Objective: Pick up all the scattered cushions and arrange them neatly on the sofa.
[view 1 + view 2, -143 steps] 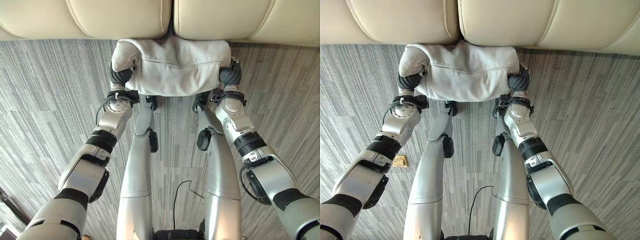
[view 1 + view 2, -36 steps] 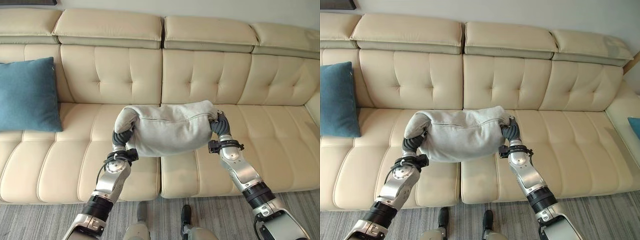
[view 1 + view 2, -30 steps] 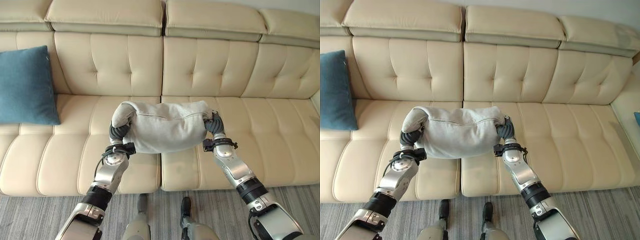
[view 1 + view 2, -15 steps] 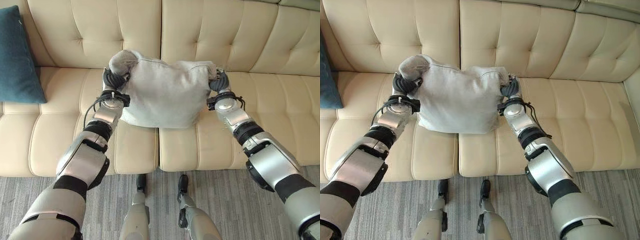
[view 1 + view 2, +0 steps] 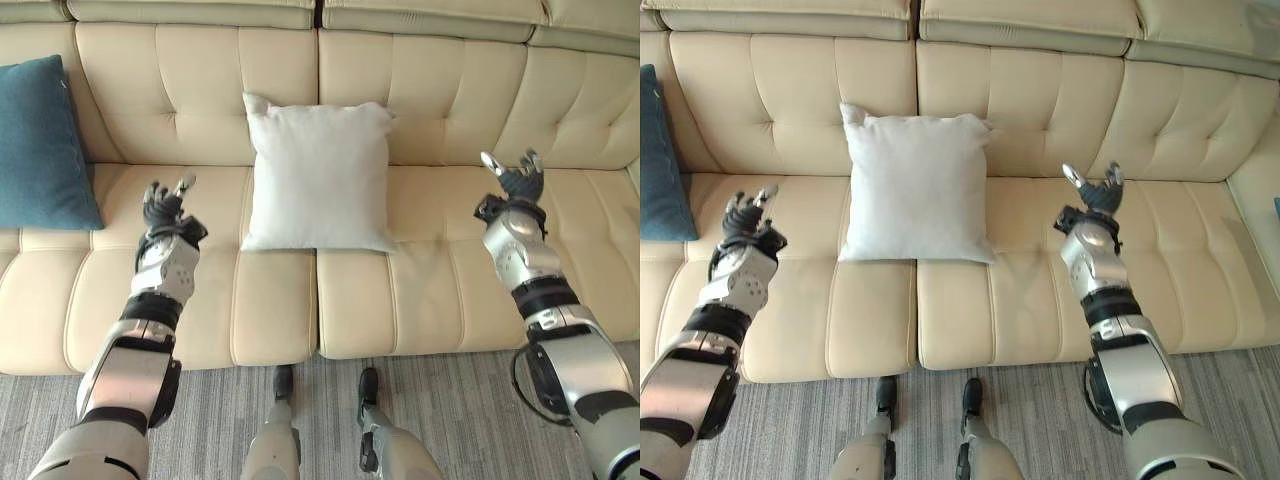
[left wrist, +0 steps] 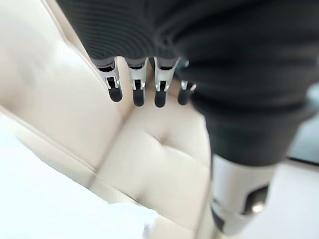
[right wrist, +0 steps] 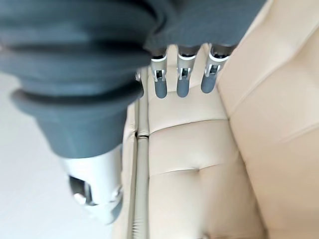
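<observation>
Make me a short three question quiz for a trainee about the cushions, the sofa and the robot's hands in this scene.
1. True or false: the white cushion leans upright against the sofa backrest.
2. Which cushion is nearer the robot's left side: A the white cushion, B the blue cushion?
3. Fill in: the left hand and right hand are both ____.

Key: 1 true; 2 B; 3 open.

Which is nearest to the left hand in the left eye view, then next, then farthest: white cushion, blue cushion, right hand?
From the left hand:
1. Blue cushion, at the left end.
2. White cushion, just toward the sofa's middle; slightly farther.
3. Right hand, far across, beyond the white cushion.
</observation>
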`<state>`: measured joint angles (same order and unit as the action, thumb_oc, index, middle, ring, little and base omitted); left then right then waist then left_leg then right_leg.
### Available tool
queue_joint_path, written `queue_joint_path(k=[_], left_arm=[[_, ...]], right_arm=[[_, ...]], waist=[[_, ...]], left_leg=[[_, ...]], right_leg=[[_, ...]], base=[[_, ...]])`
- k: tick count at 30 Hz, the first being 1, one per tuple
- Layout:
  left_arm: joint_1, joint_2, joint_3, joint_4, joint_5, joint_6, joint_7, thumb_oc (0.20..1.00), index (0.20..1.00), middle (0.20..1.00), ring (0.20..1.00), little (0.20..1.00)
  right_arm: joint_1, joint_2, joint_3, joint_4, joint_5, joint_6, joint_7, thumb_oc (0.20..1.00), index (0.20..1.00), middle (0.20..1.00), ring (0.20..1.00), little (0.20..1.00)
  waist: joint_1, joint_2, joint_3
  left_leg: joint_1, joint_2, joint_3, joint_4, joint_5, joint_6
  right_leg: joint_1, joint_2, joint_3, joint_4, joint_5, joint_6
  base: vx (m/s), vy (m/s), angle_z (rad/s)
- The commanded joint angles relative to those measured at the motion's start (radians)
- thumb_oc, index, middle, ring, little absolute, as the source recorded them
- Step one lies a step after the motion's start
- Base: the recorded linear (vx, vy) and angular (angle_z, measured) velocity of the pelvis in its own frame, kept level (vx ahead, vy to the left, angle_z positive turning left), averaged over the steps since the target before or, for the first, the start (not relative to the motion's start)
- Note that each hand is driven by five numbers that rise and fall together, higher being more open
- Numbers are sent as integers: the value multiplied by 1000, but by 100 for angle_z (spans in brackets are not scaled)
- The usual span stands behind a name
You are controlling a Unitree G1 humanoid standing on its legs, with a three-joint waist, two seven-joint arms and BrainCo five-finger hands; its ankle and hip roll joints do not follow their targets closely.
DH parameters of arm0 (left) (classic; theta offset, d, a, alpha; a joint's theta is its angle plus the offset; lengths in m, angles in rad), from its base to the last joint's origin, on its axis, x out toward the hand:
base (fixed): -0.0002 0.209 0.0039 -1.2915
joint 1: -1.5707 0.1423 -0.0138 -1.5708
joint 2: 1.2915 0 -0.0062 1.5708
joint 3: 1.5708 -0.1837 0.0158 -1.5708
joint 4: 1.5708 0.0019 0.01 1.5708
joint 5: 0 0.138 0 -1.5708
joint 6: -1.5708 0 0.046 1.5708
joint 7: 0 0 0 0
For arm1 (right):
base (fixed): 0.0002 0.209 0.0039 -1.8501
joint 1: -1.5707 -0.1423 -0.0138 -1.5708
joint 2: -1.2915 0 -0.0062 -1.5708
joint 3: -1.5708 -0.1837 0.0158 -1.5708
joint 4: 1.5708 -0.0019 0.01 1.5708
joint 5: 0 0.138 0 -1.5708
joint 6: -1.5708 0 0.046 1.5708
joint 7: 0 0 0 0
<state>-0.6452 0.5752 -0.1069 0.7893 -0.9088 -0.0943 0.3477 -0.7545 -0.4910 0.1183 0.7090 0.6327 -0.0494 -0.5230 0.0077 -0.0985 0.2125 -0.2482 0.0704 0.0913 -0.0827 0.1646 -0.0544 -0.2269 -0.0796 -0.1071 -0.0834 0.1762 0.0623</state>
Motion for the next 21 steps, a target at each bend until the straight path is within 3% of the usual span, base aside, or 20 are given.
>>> queue_joint_path(k=[1, 3, 4, 7, 11, 15, 21], left_arm=[[45, 64, 12, 8, 195, -36, -46, 1000, 1000, 1000, 1000, 1000], [251, 53, 57, -123, 364, -26, -77, 1000, 1000, 1000, 1000, 1000], [258, 51, 58, -128, 367, -24, -76, 1000, 1000, 1000, 1000, 1000], [489, 14, 108, -259, 543, -12, -113, 1000, 1000, 1000, 1000, 1000], [573, -31, 123, -272, 590, 7, -137, 1000, 1000, 1000, 1000, 1000], [688, -129, 92, -265, 650, 41, -195, 1000, 1000, 1000, 1000, 1000], [711, -194, 43, -249, 682, 55, -214, 1000, 1000, 1000, 1000, 1000]], right_arm=[[96, -92, 30, -44, -177, -13, 67, 1000, 1000, 1000, 1000, 1000], [270, -125, -6, -174, -342, 2, 130, 1000, 1000, 1000, 1000, 1000], [276, -125, -7, -179, -344, 4, 130, 1000, 1000, 1000, 1000, 1000], [476, -105, -41, -271, -491, 36, 219, 1000, 1000, 1000, 1000, 1000], [557, -65, -48, -295, -539, 52, 259, 1000, 1000, 1000, 1000, 1000], [652, 40, -45, -255, -565, 70, 311, 1000, 1000, 1000, 1000, 1000], [678, 111, -8, -225, -557, 66, 335, 1000, 1000, 1000, 1000, 1000]], waist=[[-1, 12, -79], [-1, 15, -96], [-1, 15, -98], [-1, 21, -116], [-2, 25, -126], [-3, 33, -144], [-2, 31, -152]], left_leg=[[91, -15, 6, -5, -143, -16], [119, -15, 7, -5, -150, -12], [121, -15, 7, -5, -150, -12], [154, -16, 5, -5, -159, -5], [167, -18, 5, -5, -162, -2], [188, -25, 9, -5, -167, 6], [212, -38, 10, -5, -176, 17]], right_leg=[[85, -41, 10, -4, -128, 98], [111, -43, 9, -4, -129, 102], [113, -43, 9, -4, -130, 102], [146, -46, 7, -4, -132, 103], [158, -47, 5, -4, -132, 105], [175, -53, 7, -4, -129, 106], [192, -62, 10, -4, -122, 112]], base=[[68, 12, -3], [62, 9, -13], [38, 12, -18], [23, 12, -11], [-16, 14, -3], [-55, 55, 0], [-48, 67, -3]])
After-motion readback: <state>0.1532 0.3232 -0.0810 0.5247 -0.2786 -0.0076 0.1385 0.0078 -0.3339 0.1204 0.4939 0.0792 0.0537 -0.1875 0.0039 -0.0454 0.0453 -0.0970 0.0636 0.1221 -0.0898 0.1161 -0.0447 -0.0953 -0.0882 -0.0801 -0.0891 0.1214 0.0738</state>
